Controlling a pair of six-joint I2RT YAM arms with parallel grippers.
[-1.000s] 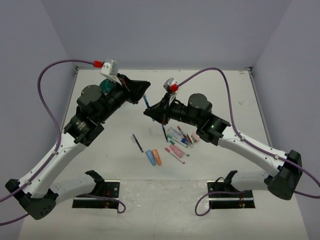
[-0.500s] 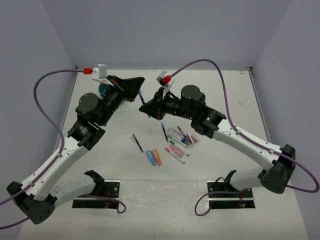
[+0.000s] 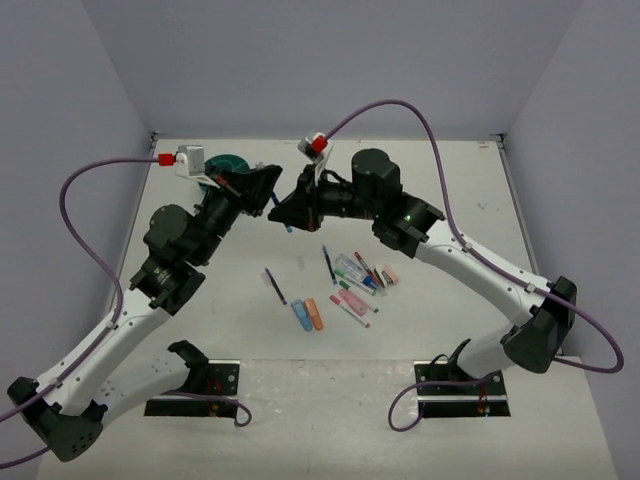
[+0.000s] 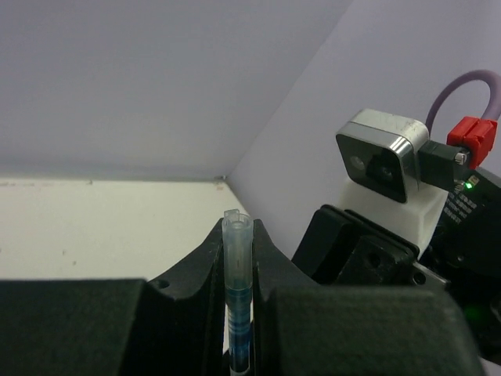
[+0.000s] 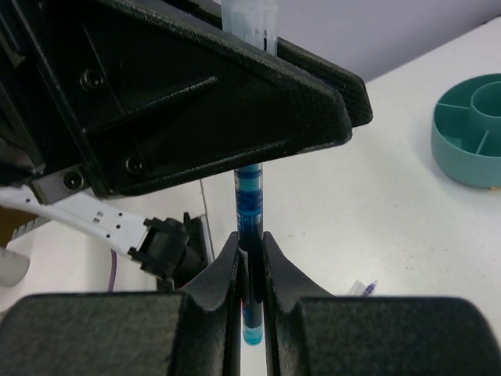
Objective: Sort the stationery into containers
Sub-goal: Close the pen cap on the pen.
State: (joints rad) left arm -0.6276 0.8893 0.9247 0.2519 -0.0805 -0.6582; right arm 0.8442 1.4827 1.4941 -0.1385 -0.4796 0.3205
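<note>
Top view: the blue pen (image 3: pixel 289 227) hangs above the white table (image 3: pixel 250 330), beyond the loose stationery (image 3: pixel 352 298). Its long axis slants far-left to near-right. The left gripper (image 3: pixel 270 195) and right gripper (image 3: pixel 290 212) both clamp it, and the teal tub (image 3: pixel 228 162) sits far left.

Left wrist: the pen's clear end points up, grey walls behind.

Right wrist: the pen stands upright, pinched low.

The tub (image 3: pixel 228 162) stands at the far left of the desk (image 3: pixel 450 190), behind the left hand (image 3: pixel 265 188). The right hand (image 3: pixel 292 208) meets it above the desk's middle, one pen (image 5: pixel 250 204) between both. The other stationery (image 3: pixel 355 280) lies nearer, mostly right of centre, some pieces seemingly overlapping.
</note>
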